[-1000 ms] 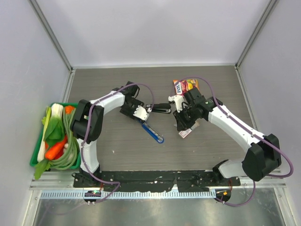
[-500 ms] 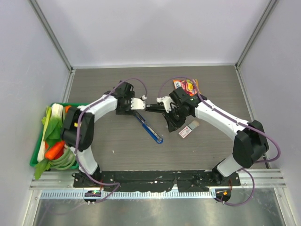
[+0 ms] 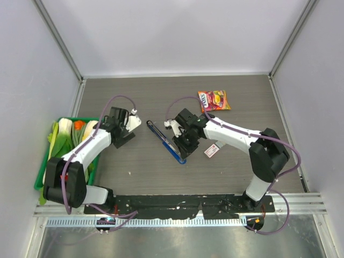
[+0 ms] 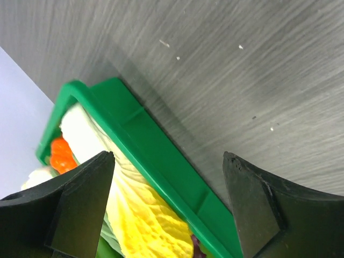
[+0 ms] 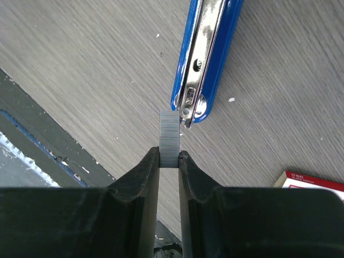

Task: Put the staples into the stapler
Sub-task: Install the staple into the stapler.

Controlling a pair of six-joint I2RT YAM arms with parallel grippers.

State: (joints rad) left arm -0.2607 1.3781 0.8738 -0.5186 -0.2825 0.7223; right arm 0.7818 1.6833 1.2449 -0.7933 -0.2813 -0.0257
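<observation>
The stapler point(image 3: 173, 151) lies opened out in the middle of the table. It has a blue body with a bare metal channel point(image 5: 207, 54) and a black arm point(image 3: 155, 130) stretched toward the back left. My right gripper point(image 3: 185, 146) is shut on a short grey strip of staples point(image 5: 169, 138). It holds the strip upright just beside the rounded near end of the blue body. My left gripper point(image 3: 124, 133) is open and empty, well to the left of the stapler. In the left wrist view it point(image 4: 167, 158) hangs over the green tray's rim.
The white-and-red staple box point(image 3: 212, 151) lies right of the right gripper and shows in the right wrist view point(image 5: 314, 180). An orange snack bag point(image 3: 214, 100) lies at the back. A green tray point(image 3: 38, 180) of vegetables stands at the left edge, its rim point(image 4: 161, 156) under the left gripper.
The left arm has drawn away from the stapler to the left, toward the tray. The right gripper has moved left and nearer, bringing the staple strip to the stapler's blue end.
</observation>
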